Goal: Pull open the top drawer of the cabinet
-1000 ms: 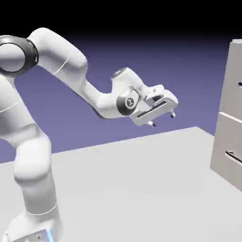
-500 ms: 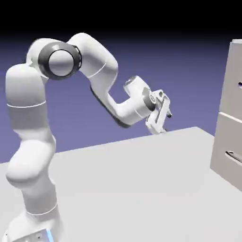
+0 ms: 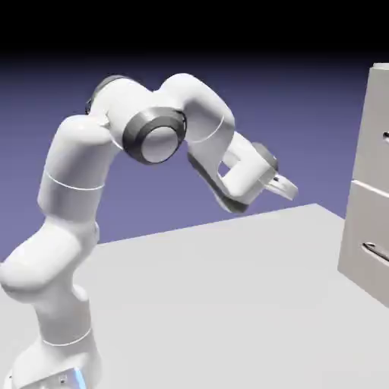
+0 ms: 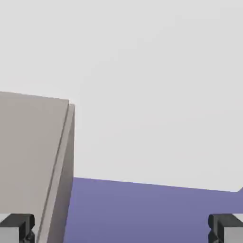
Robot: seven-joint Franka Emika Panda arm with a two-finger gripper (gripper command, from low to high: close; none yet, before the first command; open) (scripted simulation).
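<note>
The cabinet (image 3: 369, 190) stands at the right edge of the exterior view, pale grey-beige, cut off by the frame. Its top drawer (image 3: 375, 121) shows only a sliver of dark handle (image 3: 386, 137) at the picture's edge. My gripper (image 3: 287, 189) hangs in the air left of the cabinet, well apart from it, at about the height of the seam between the drawers. In the hand view the two fingertips (image 4: 17, 227) sit far apart at the bottom corners with nothing between them: the gripper (image 4: 121, 230) is open. The cabinet (image 4: 31, 161) fills that view's lower left; no handle shows there.
The second drawer front (image 3: 365, 251) with its slim curved handle (image 3: 376, 253) sits below the seam. The grey table (image 3: 228, 304) stretches from my base to the cabinet. My elbow and forearm (image 3: 159, 133) bulk high over the table's left half.
The arm has swung round: the elbow has come forward and to the right, the hand has rolled over and shifted slightly right toward the cabinet. The jaws stayed wide.
</note>
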